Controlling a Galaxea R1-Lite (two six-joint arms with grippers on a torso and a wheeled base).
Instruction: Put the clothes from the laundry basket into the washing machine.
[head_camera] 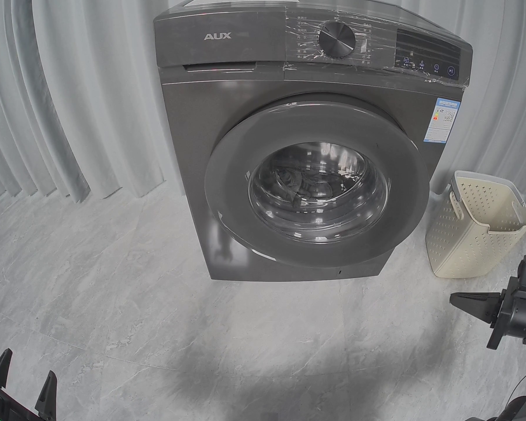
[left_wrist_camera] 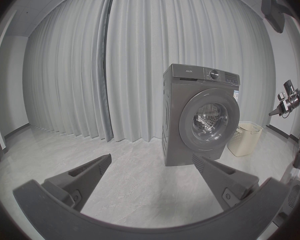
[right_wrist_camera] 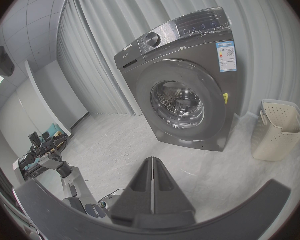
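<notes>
Apparently clothes [head_camera: 298, 185] lie out of sight down in the laundry basket: soft, light, limp, best pinched at a fold. Left gripper [left_wrist_camera: 151, 158] stands wide; right gripper [right_wrist_camera: 152, 160] is pressed together, empty.

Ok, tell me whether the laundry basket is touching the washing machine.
Apart. The right wrist view shows a strip of bare floor between the laundry basket and the side of the washing machine.

Head camera looks down nearby; wrist cameras share the washing machine [head_camera: 310, 135].
</notes>
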